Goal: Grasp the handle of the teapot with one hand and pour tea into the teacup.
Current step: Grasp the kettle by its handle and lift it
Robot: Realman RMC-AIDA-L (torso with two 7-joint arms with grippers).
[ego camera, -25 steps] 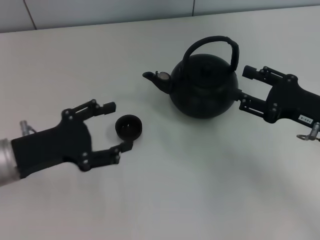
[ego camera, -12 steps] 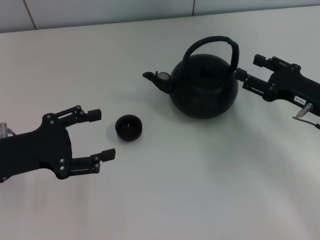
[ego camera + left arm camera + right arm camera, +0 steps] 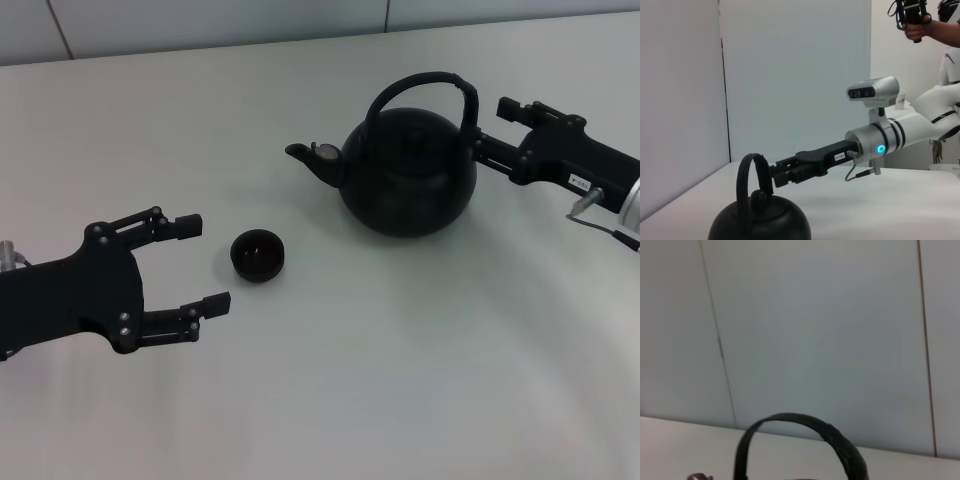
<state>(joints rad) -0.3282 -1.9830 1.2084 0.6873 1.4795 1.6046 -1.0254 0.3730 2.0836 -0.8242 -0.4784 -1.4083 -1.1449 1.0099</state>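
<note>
Our right gripper [image 3: 488, 127] has come down over the last second to the level of the teapot's handle [image 3: 425, 88], its fingertips now just beside the hoop's right leg. We judge this as alignment for the grasp; no contact is confirmed. The jaws stand apart, released, holding nothing.

Our left gripper [image 3: 200, 262] has withdrawn from around the teacup [image 3: 257, 255] and now waits just to its left, jaws spread wide, empty.

The teapot stands upright on the table [image 3: 400, 380], spout toward the teacup, which sits well apart to the left. Pouring has not begun
</note>
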